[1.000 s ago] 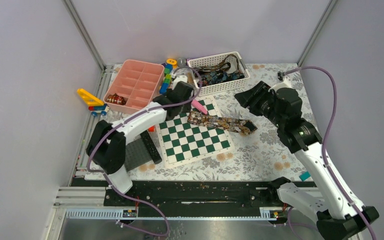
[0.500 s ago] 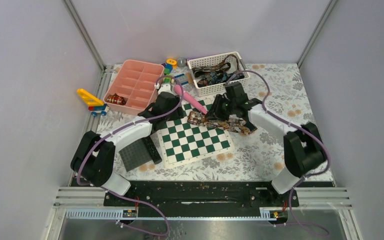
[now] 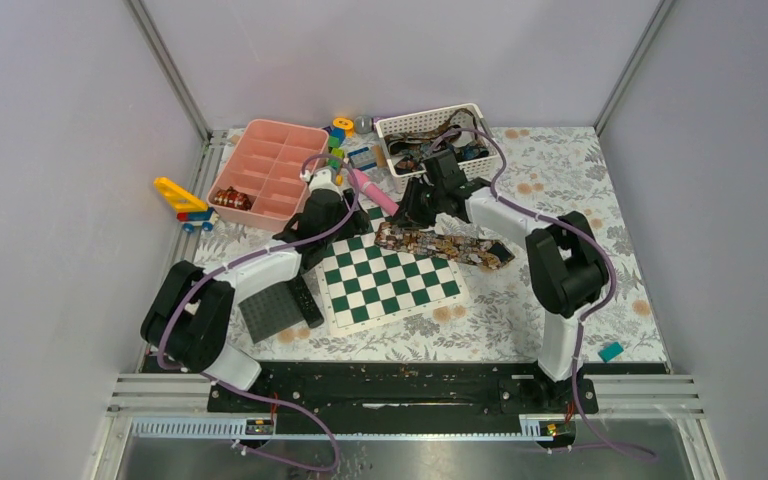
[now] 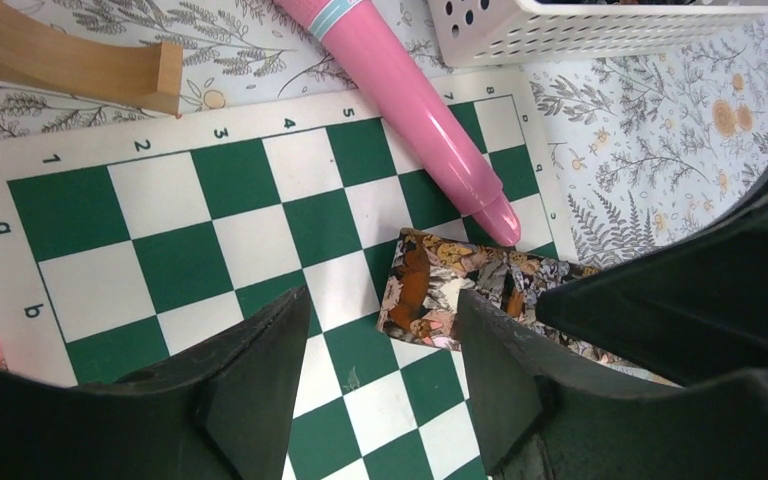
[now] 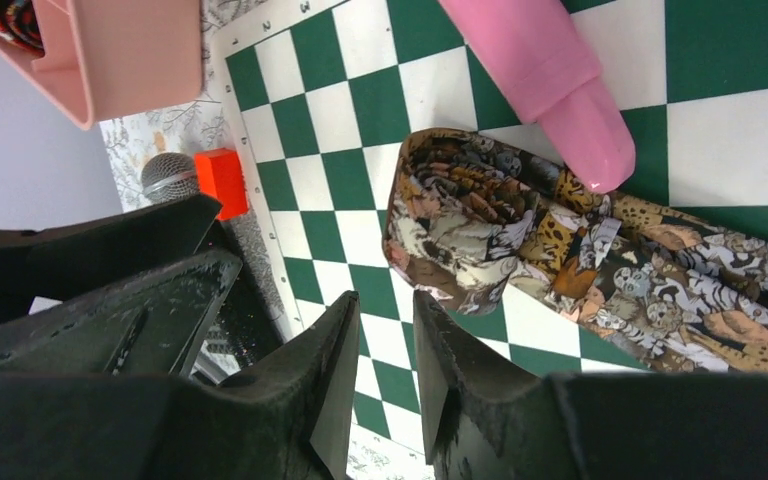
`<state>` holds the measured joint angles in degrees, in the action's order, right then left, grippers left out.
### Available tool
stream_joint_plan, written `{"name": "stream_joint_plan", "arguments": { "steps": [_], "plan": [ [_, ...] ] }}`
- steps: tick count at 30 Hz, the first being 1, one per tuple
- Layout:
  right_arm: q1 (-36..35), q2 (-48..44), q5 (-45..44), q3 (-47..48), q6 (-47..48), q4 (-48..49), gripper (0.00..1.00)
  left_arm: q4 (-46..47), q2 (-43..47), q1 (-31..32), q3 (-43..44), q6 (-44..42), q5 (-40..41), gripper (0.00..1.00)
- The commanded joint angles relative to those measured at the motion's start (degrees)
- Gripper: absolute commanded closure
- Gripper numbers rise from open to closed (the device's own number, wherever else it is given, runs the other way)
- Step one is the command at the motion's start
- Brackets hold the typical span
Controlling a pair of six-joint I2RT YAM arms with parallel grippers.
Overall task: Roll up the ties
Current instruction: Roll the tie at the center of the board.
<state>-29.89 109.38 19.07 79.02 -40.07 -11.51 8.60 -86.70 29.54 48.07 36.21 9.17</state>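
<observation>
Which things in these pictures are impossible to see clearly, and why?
- Top view: the number of ties in the white basket; the right arm covers it partly.
- Left wrist view: the far length of the tie, behind the right arm.
- Right wrist view: the pink tray, cut by the top edge.

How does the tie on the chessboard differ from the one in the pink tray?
The long tie lies stretched out on the chessboard, one end folded over; the rolled tie is a small bundle in the pink tray. The long tie looks tan, the rolled tie redder. Both are busily patterned fabric.
</observation>
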Motion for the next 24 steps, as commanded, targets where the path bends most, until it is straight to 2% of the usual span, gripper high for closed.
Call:
{"name": "stream_joint_plan", "arguments": {
  "steps": [1, 24],
  "plan": [
    [-0.4, 2.6, -0.5, 3.7, 1.9, -2.0, 0.67, 6.5, -0.8, -0.5, -1.6, 1.9, -1.8, 0.42],
    [-0.5, 8.1, -8.2, 5.2, 1.8, -5.4, 0.69, 11.2, -7.8, -0.5, -1.1, 2.3, -7.4, 0.4]
  ]
}}
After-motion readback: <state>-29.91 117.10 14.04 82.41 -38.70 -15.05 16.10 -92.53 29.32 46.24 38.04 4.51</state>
